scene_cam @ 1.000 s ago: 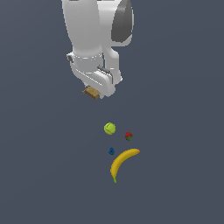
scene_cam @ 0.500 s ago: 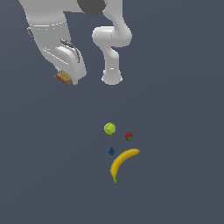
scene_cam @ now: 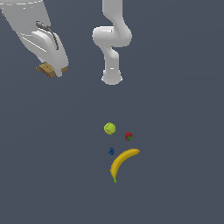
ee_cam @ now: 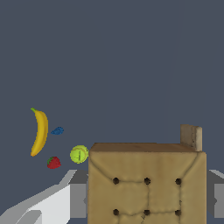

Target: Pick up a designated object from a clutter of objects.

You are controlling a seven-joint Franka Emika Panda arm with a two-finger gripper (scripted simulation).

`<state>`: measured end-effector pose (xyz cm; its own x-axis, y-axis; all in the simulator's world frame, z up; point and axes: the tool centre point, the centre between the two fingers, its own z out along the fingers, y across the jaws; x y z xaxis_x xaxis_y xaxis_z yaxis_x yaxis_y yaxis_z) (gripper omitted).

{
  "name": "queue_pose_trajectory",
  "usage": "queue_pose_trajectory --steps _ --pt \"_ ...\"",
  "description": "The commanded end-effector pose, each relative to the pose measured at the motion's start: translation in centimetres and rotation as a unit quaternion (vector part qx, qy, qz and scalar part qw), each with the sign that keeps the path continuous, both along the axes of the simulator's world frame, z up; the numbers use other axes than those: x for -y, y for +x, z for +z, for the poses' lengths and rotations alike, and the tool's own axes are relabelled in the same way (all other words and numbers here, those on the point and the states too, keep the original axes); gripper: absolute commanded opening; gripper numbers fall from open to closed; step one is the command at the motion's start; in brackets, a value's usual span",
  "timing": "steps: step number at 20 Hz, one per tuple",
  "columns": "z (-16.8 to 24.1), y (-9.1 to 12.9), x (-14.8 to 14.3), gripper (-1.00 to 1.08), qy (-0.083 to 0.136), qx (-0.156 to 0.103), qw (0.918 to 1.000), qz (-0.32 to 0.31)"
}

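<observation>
We note a plain dark grey floor (scene_cam: 183, 183). The gripper (scene_cam: 51, 70) pinches the cracker (ee_cam: 146, 183); the wrist view reveals its dotted face.

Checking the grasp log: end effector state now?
End effector: closed on the tan cracker block, lifted clear of the clutter.

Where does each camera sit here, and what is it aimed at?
Exterior view: off the arm, looking down on the floor; shows the arm, end effector holding the cracker, and the banana, tennis ball, strawberry.
Wrist view: on the wrist, looking past the cracker; grey fingers flank it.
Shared: cracker, banana, ball, strawberry, blue piece.
</observation>
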<state>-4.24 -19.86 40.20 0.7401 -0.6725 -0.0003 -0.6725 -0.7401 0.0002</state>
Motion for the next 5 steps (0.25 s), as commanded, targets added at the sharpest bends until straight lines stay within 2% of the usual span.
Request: queue_pose_trajectory --steps 1,5 --pt "0.43 0.12 0.44 -1.0 0.0 0.0 1.0 0.0" --pt "0.62 0.19 0.66 -1.0 0.0 0.0 1.0 0.0"
